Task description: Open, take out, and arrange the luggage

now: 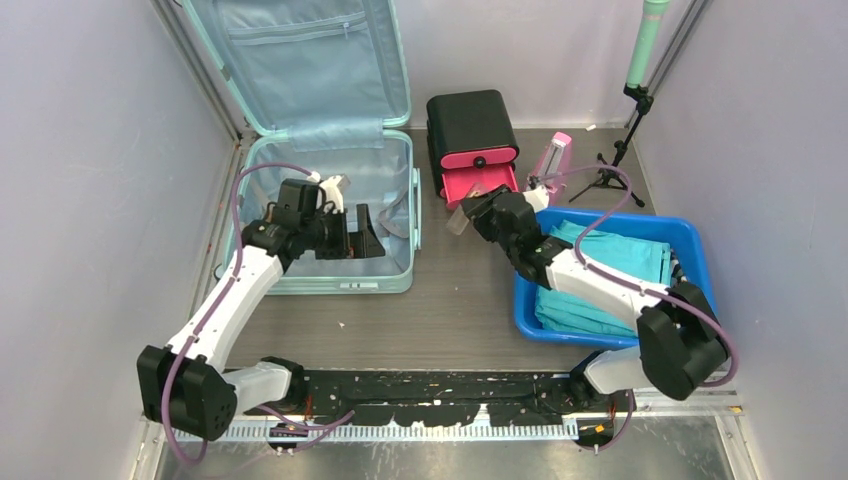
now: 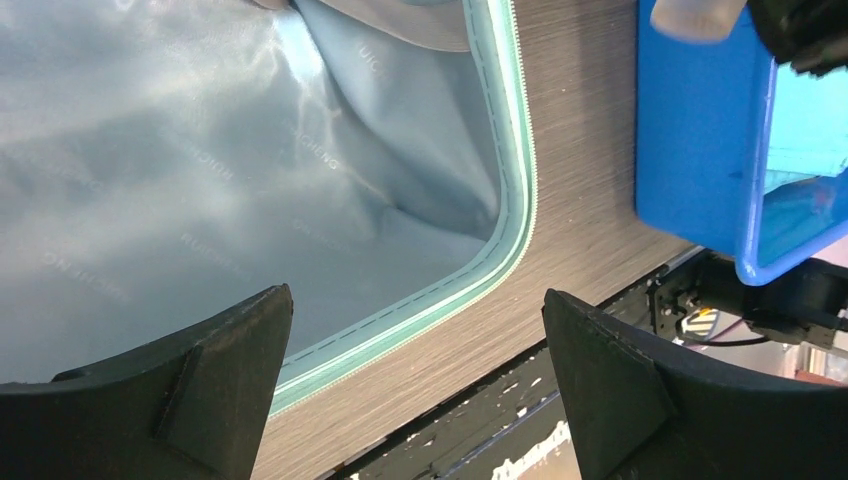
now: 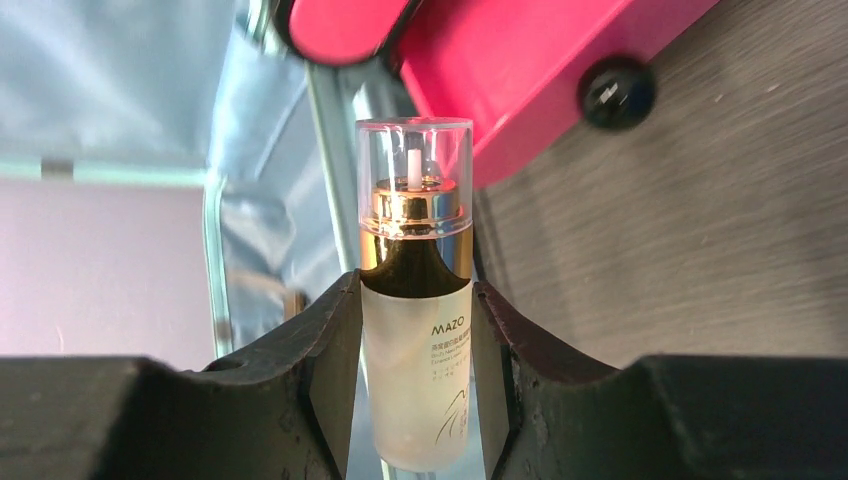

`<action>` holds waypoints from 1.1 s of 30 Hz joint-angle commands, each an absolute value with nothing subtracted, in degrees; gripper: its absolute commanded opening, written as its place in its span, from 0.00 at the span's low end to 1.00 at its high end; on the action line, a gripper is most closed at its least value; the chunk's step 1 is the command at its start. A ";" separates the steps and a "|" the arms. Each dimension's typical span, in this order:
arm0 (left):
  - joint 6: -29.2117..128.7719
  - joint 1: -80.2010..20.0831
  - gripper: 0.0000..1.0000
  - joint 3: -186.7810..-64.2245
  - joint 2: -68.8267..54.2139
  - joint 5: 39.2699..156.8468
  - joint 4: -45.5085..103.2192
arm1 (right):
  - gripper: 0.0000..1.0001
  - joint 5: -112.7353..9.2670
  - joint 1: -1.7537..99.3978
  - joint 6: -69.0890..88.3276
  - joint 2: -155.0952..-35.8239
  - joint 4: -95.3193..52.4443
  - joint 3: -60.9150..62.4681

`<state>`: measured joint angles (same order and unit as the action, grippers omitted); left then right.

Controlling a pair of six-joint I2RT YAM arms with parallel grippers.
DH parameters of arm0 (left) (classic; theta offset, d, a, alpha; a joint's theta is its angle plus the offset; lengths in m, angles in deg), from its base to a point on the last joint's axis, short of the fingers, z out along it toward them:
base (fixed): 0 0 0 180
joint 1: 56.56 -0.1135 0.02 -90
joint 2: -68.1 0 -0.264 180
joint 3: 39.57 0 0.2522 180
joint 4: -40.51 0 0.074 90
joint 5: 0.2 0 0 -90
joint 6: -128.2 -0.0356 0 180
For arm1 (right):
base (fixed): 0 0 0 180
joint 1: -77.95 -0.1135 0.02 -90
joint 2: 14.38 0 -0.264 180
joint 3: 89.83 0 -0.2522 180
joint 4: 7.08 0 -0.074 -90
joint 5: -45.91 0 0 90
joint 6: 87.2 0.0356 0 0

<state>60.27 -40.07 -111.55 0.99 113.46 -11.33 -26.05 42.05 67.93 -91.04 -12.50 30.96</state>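
The fingers (image 2: 225,385) of the left gripper (image 2: 415,300) are spread wide and hold nothing. They hang over the open suitcase (image 1: 330,284) on the table's (image 1: 450,310) left side. The right gripper (image 3: 416,287) squeezes a frosted pump bottle (image 3: 418,380).

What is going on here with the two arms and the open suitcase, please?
The pale mint-green hard-shell suitcase lies open. The left gripper hangs open over its light blue lining, holding nothing. The right gripper grips a frosted pump bottle with a gold collar and clear cap, between the suitcase and the blue plastic tub of folded teal cloth.
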 commanded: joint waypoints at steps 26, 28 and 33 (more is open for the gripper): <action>56.23 -39.86 1.00 -109.65 8.08 109.28 -11.99 | 0.30 -3.79 46.92 100.47 -108.27 -14.44 15.79; 56.22 -39.86 1.00 -109.62 8.18 109.10 -12.00 | 0.33 -3.79 47.04 100.68 -108.78 -14.75 15.38; 55.69 -39.86 1.00 -109.62 8.35 109.48 -12.11 | 0.42 -4.04 47.42 100.78 -109.38 -15.09 15.04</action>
<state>57.14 -40.07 -109.67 6.67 109.04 -12.27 -8.56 47.03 99.01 -109.40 -17.09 17.98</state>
